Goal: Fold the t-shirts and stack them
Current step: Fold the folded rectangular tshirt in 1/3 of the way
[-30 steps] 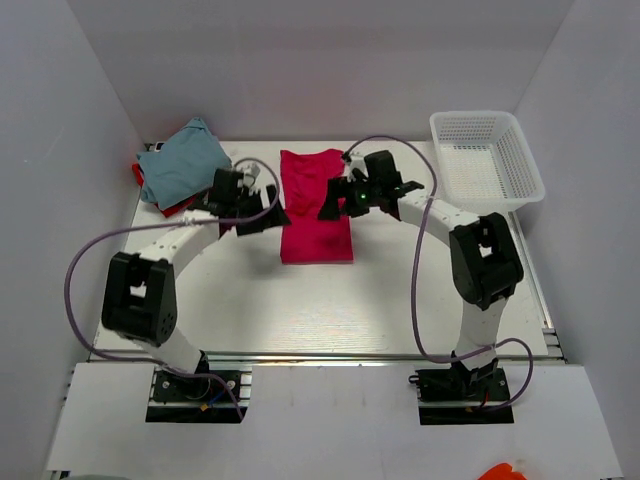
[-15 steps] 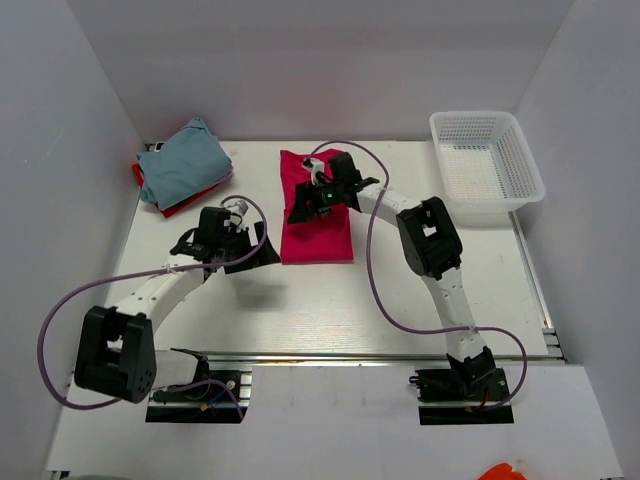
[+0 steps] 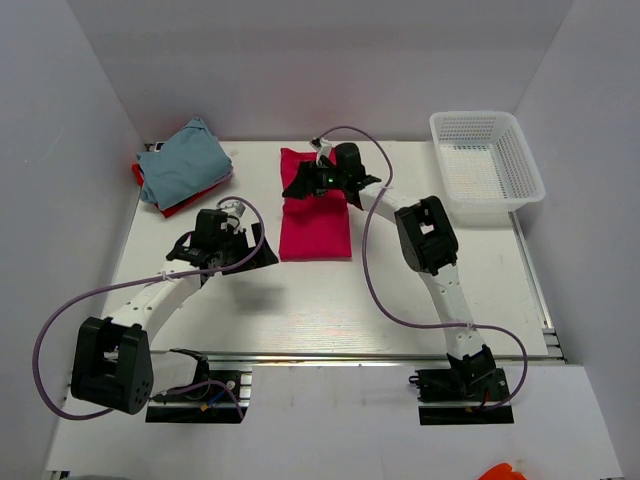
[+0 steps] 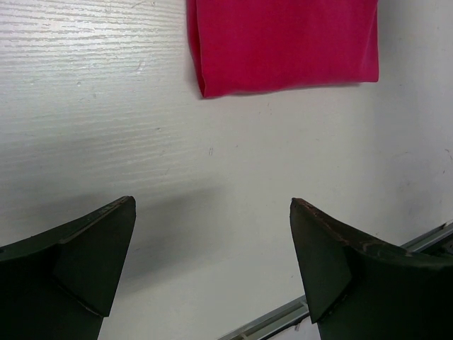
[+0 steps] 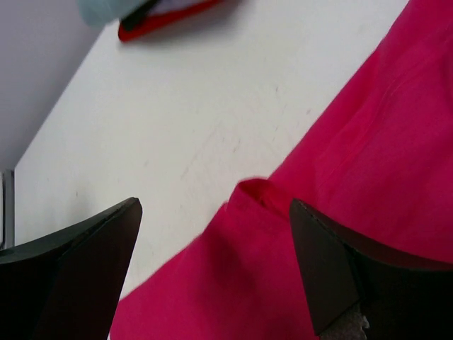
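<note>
The right gripper (image 5: pixel 214 205) is out over the magenta t-shirt (image 3: pixel 316 220), jaws spread wide with nothing clamped between them. In its wrist view, pink cloth runs from the gap between the fingers (image 5: pixel 85 262) out past the right-hand one. A small raised fold of cloth sits just ahead of the gap. That view is soft, so it is hard to say whether the tips touch the fabric or hang just above it.

The left gripper (image 4: pixel 212 202) also has its jaws wide apart and empty, with only bare table (image 3: pixel 300 300) between the fingertips. The same shirt lies flat ahead of them and apart from both tips. Its folded corner is ahead of the gap, and the rest stretches across in front of the right-hand finger.

The light blue-grey t-shirt (image 3: pixel 185 165) lies on top of the red t-shirt (image 3: pixel 196 207). The pair is well off beyond the right gripper's left-hand finger, and both grippers stand clear of it.

The tabletop is white with a fine streaked grain. A metal rail (image 4: pixel 283 312) runs along its near edge, just behind the left gripper's fingers. Plain pale walls (image 3: pixel 330 60) close in the back and both sides. A white mesh basket (image 3: pixel 500 207) sits at the far right, well apart from either set of fingers.
</note>
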`<state>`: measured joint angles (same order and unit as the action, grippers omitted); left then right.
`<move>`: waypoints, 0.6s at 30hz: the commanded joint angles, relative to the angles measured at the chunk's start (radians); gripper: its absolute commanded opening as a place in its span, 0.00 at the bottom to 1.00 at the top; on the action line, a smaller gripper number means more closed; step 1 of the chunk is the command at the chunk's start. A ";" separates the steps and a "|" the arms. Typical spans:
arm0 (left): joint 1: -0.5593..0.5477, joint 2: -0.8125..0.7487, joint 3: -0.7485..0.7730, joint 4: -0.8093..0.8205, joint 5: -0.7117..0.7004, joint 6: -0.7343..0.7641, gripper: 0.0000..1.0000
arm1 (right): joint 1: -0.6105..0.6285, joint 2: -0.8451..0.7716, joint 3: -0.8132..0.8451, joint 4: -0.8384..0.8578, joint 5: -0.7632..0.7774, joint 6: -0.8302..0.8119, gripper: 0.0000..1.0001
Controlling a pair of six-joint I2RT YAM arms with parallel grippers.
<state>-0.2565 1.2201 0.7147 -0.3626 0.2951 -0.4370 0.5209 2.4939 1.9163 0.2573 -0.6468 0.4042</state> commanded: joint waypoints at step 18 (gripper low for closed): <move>-0.017 0.338 0.176 0.132 0.004 0.040 1.00 | -0.056 -0.823 -0.919 -0.201 0.317 -0.107 0.90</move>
<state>-0.2615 1.5158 0.8425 -0.2790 0.2779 -0.4156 0.4820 1.6939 1.1126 0.1028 -0.4030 0.3027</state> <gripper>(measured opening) 0.995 0.902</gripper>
